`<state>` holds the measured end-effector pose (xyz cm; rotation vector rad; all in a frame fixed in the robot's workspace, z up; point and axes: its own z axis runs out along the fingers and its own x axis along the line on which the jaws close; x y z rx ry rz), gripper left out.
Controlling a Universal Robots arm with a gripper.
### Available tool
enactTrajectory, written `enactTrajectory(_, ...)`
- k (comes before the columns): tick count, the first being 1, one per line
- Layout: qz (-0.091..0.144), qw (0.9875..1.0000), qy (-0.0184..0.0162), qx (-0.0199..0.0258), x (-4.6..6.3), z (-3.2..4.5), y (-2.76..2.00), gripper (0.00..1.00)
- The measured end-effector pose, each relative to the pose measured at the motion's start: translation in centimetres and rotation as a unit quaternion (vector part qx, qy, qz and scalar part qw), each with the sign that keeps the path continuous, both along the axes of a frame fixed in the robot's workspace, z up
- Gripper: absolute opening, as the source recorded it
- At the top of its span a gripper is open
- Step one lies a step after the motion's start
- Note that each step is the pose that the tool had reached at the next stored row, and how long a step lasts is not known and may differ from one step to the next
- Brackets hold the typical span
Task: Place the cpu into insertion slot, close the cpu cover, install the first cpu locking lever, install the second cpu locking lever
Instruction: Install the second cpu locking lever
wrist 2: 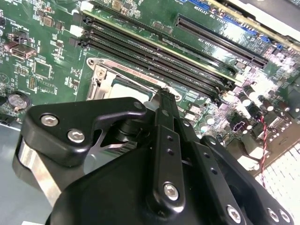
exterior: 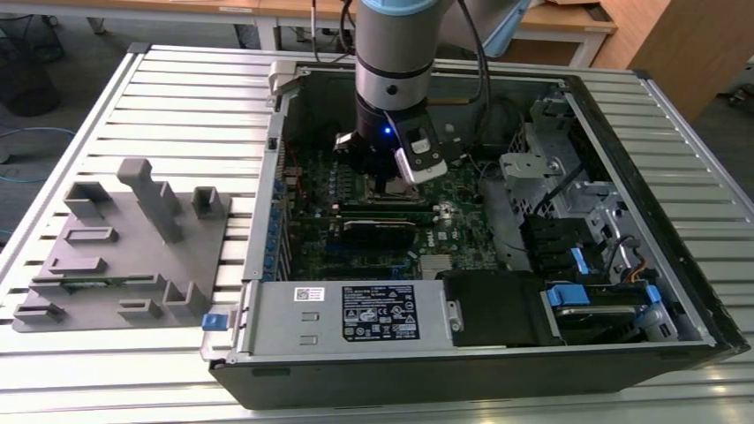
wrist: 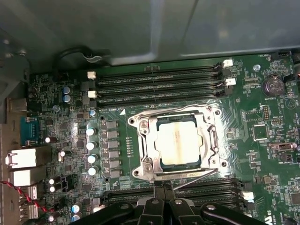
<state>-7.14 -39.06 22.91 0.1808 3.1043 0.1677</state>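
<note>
Claw at insertion slot edge, one cpu, one cpu cover

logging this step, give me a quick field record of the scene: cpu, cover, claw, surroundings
cpu: seated in the insertion slot, silver top facing up
cpu cover: lying flat, framing the cpu
claw: fingers together, tip at the edge of the socket beside the memory slots
arm: reaching down into the open computer case
beside the case: grey fixture block on the slatted table, at the exterior view's left
</note>
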Motion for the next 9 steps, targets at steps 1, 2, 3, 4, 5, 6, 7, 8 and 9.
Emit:
enactTrajectory(1,0.000,1.0000,0.0001,-0.0001,0.00,-0.04,0.00,0.10)
enactTrajectory(2,0.000,1.0000,0.0001,-0.0002,0.00,-0.03,0.00,0.10)
enactTrajectory(3,0.000,1.0000,0.0001,-0.0002,0.00,-0.03,-0.01,0.10)
enactTrajectory(4,0.000,1.0000,0.0001,-0.0002,0.00,-0.04,0.00,0.10)
enactTrajectory(5,0.000,1.0000,0.0001,-0.0001,0.00,-0.05,0.00,0.10)
enactTrajectory(6,0.000,1.0000,0.0000,-0.0001,0.00,-0.06,0.00,0.10)
enactTrajectory(7,0.000,1.0000,0.0000,-0.0001,0.00,-0.06,0.00,0.10)
enactTrajectory(8,0.000,1.0000,0.0001,-0.0001,0.00,-0.06,0.00,0.10)
enactTrajectory(9,0.000,1.0000,0.0000,-0.0001,0.00,-0.06,0.00,0.10)
